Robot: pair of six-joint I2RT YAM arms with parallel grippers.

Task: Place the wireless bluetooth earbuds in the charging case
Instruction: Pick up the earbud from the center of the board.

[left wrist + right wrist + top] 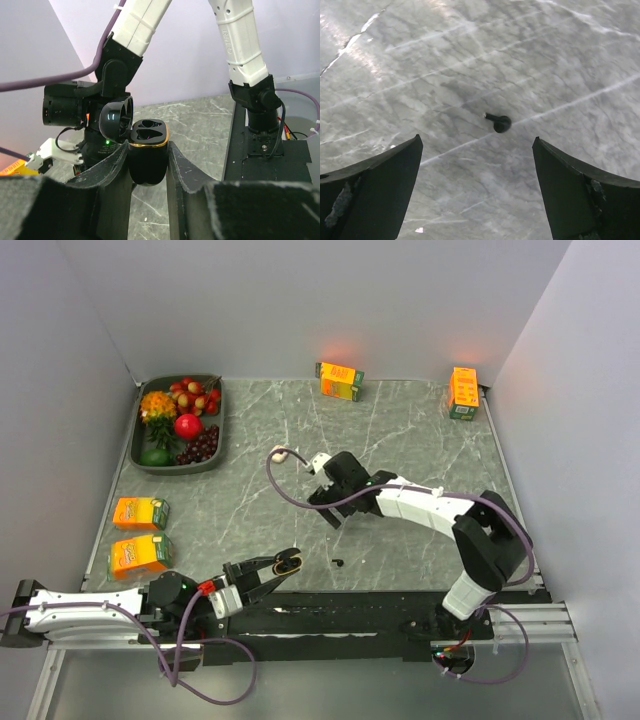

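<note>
My left gripper [283,562] is shut on the black charging case [289,560] near the table's front edge. In the left wrist view the case [147,155] sits upright between the fingers [107,170], gold rim up, its lid [117,119] open and both sockets empty. A black earbud [340,562] lies on the table just right of the case. My right gripper [326,508] hangs open and empty over the table's middle. In the right wrist view a second black earbud [499,122] lies ahead between the spread fingertips [412,150]. A small whitish piece [281,453] lies by the purple cable.
A grey tray [222,428] of fruit stands at the back left. Orange juice cartons sit at the left edge [140,513] [139,555], at the back middle [340,380] and at the back right [463,392]. Walls close in three sides.
</note>
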